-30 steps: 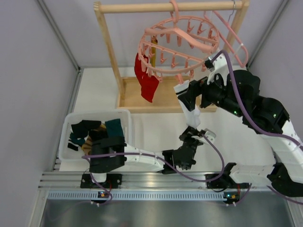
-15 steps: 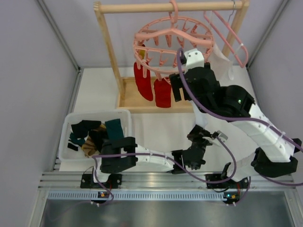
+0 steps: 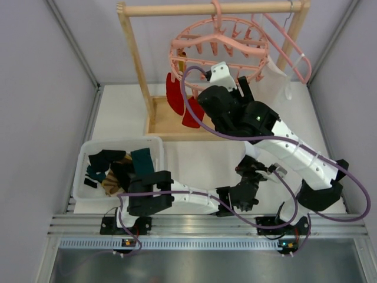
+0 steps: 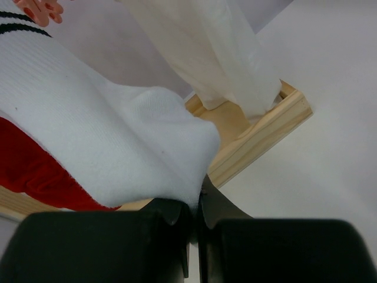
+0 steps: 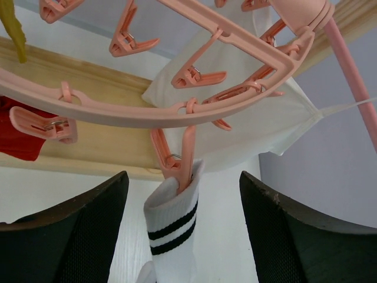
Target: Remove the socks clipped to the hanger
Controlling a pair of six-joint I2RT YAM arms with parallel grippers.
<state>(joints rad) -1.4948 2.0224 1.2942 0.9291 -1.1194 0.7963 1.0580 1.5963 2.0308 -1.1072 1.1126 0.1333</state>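
Left gripper pinching the toe of the white striped sock, right gripper wide open around its clip

Sock hangs by its cuff from one clip on the rim of the round pink hanger, with its toe clamped tight between the left fingers. My guess is that's to hold it taut and catch it once the clip lets go. Right fingers sit either side of the clip without touching it, which looks like lining up to squeeze it open. Red socks are clipped on the ring's left side, and the ring hooks over the wooden rack. Other socks already lie in the white bin near the left arm's base.
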